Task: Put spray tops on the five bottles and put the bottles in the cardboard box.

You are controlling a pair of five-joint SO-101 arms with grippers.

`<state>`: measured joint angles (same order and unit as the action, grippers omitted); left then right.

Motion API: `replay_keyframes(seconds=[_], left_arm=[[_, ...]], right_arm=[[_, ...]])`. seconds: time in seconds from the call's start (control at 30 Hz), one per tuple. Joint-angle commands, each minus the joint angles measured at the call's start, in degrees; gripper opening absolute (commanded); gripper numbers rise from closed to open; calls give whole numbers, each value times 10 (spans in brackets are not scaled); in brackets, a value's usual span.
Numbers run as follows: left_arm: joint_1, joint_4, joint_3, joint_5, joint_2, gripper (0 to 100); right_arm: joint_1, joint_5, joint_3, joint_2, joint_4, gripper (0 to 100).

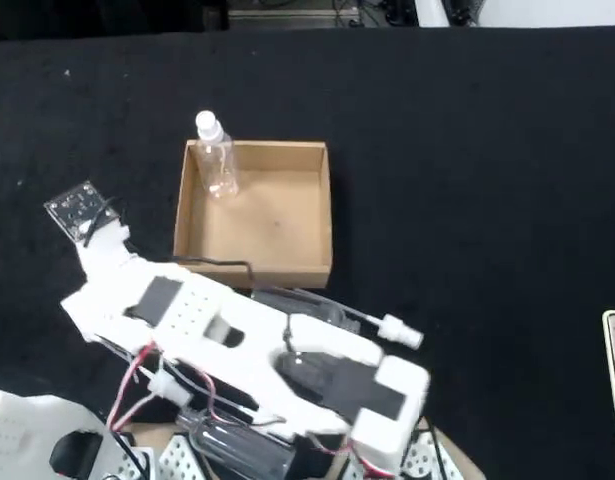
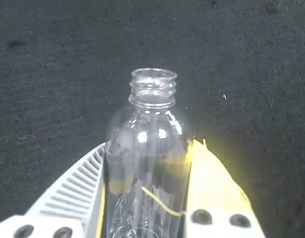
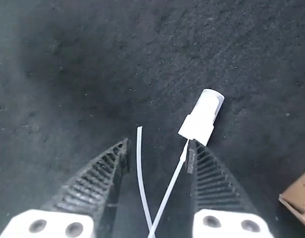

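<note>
My left gripper (image 2: 150,145) is clenched on a clear bottle (image 2: 152,109), one finger on each side of its body. The bottle's neck is open and has no top on it, and it points out past my fingertips over the black table (image 2: 53,59).

My right gripper (image 3: 158,145) is released, with its fingers standing apart just above the table. A white top (image 3: 202,116) lies just past one fingertip, and its thin dip tube runs back between my fingers. A second loose tube (image 3: 140,163) lies in the same gap; I cannot tell whether either one touches a finger.

In the high view, the box (image 1: 252,270) sits on the table beyond my arms. One capped bottle (image 1: 219,160) stands in its far left corner. Another top (image 1: 402,332) lies near the box's front right corner, outside it.
</note>
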<state>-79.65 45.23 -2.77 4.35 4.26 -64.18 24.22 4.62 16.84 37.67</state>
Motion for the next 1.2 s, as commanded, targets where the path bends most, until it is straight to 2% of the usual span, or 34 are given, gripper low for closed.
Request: replay_keyframes(seconds=[0.0, 0.2, 0.37, 0.57, 1.1, 1.17], left_arm=[[-5, -14, 35, -3, -7, 29], [-6, -14, 34, -3, -8, 29], [-6, -14, 34, -3, -7, 29], [-5, -14, 34, -3, -7, 29], [-5, -14, 21, -3, -12, 29], [-5, -15, 19, -2, -12, 29]], right_arm=[[-7, 7, -85, 30, -13, 172], [3, 10, -145, 100, -11, 175], [22, 53, -157, 125, -11, 179], [25, 55, -157, 142, -15, 248], [43, 51, -159, 198, -59, 245], [43, 51, -158, 199, -59, 204]])
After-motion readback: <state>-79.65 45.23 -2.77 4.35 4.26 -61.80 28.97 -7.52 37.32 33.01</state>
